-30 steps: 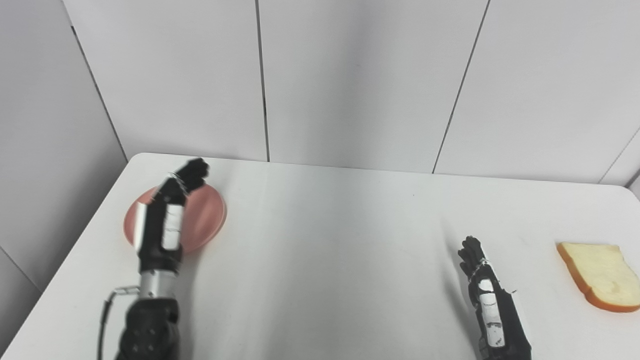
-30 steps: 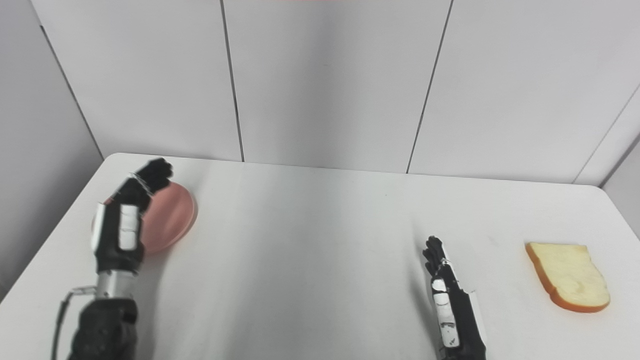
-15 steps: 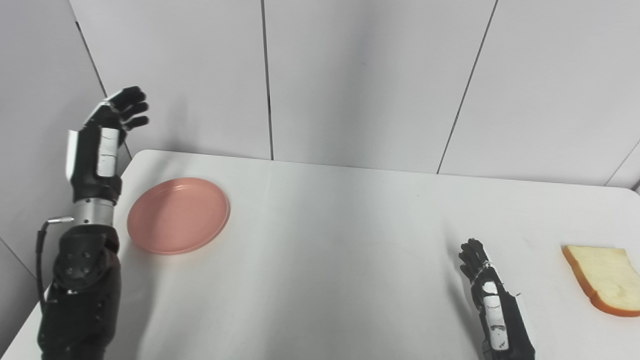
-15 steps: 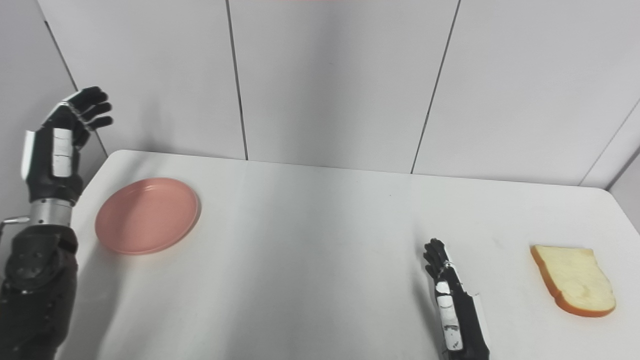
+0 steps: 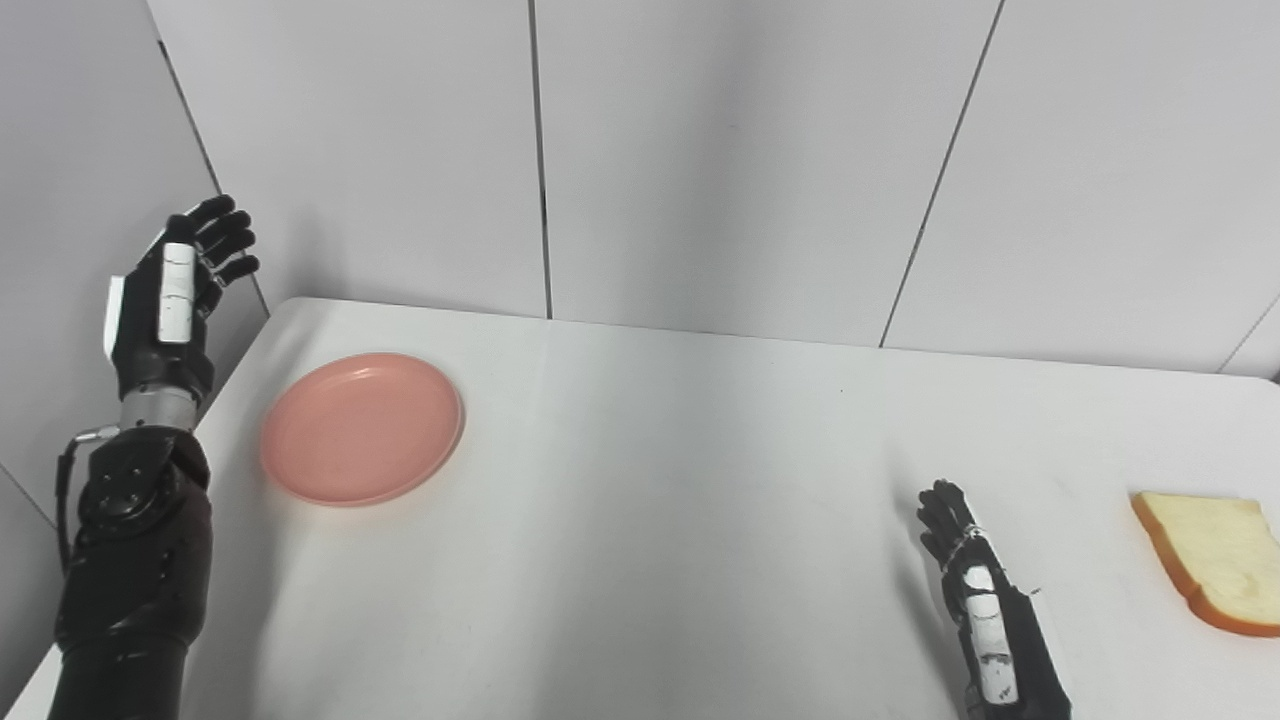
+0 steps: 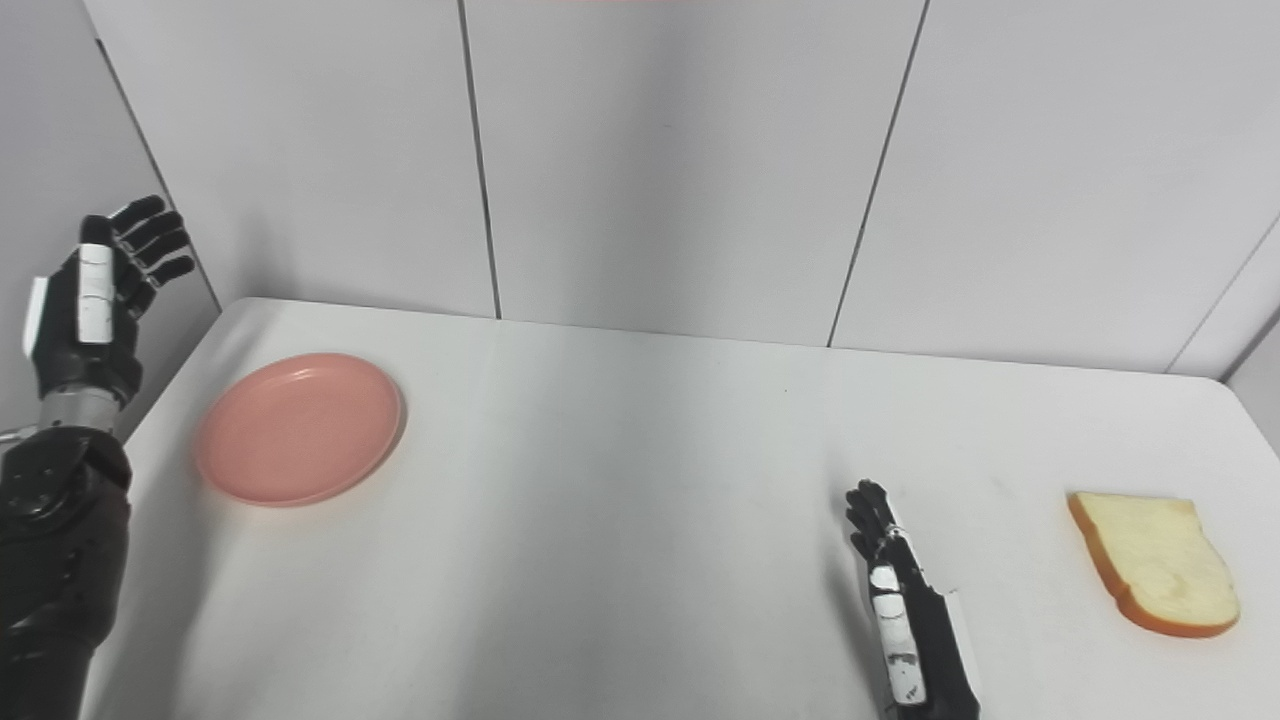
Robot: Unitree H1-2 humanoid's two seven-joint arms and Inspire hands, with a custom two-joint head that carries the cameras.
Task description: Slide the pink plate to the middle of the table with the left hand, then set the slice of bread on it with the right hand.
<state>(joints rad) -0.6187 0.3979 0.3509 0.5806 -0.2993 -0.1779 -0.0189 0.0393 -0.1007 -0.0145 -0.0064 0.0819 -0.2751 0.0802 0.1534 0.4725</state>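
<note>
Near the table's [image 5: 650,480] far-left corner sits the plate [image 5: 362,427], not yet slid to the middle. Left hand [image 5: 170,300] hangs raised beyond the left edge, fingers spread, empty. Bread [image 6: 1155,562] lies close to the right edge; right hand [image 6: 905,620] rests nearby, fingers loosely apart, holding nothing. Wide bare tabletop lies between plate and bread.

Plate [image 5: 362,428] sits on the table [image 5: 660,480] at the far left, well apart from the bread slice [image 6: 1155,562], which lies flat at the right edge, nearer than the plate. Left hand [image 5: 175,295] hangs raised beyond the table's left edge, left of the plate, not touching it. Right hand [image 6: 900,610] is low at the near edge, left of the bread, apart from it.
</note>
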